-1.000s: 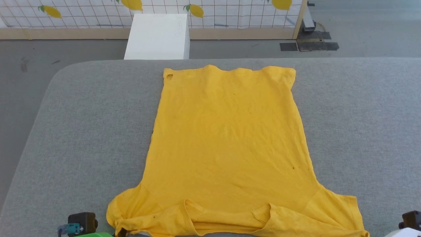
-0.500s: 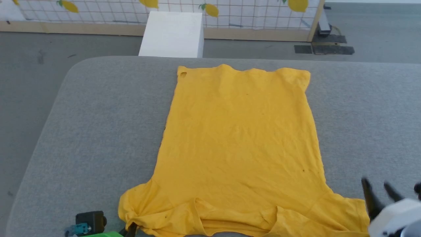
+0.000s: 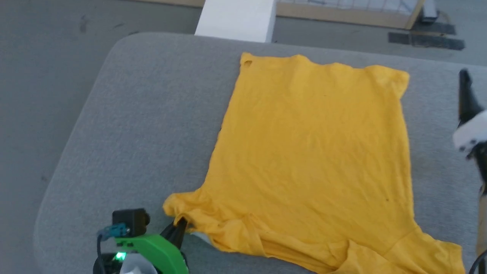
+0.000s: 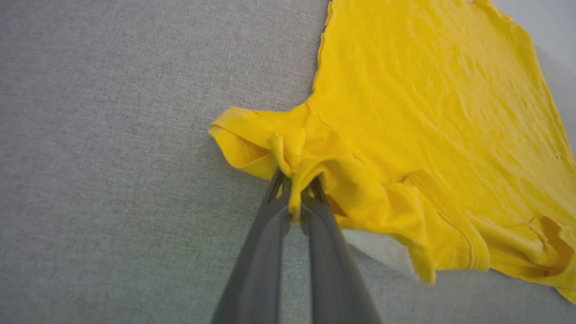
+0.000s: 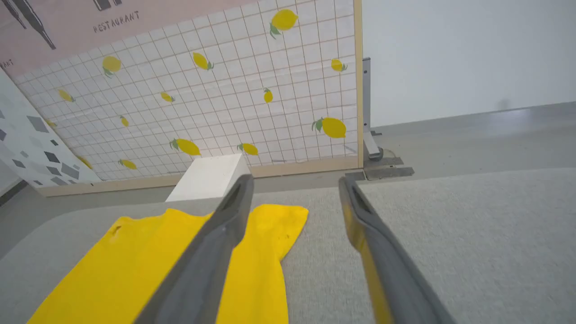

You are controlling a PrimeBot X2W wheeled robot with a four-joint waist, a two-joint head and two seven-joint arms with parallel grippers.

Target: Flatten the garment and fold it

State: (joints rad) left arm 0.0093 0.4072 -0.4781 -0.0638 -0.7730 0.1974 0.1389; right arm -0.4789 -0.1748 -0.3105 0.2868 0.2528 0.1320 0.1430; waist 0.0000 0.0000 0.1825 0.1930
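The garment (image 3: 315,152) is a yellow T-shirt lying plain side up and mostly flat on the grey padded table (image 3: 133,114), hem at the far side, collar and sleeves near me. My left gripper (image 3: 179,225) is shut on a bunched fold at the near left sleeve (image 4: 252,139), its fingers (image 4: 270,234) pinching the cloth low over the table. A sliver of white (image 4: 378,247) shows under the left shoulder edge. My right gripper (image 5: 294,184) is open and empty, raised above the table beside the garment's (image 5: 135,270) right edge, and shows at the head view's right border (image 3: 465,91).
A white box (image 3: 236,17) stands on the floor just beyond the table's far edge. Behind it is a tiled panel with lemon prints (image 5: 225,103). Dark mats (image 3: 426,40) lie on the floor at the far right. The table's rounded corner (image 3: 114,45) is at the far left.
The right gripper opened, letting go at the near right sleeve, and rose along the shirt's right side. The head camera has turned and dipped. The left gripper keeps its hold.
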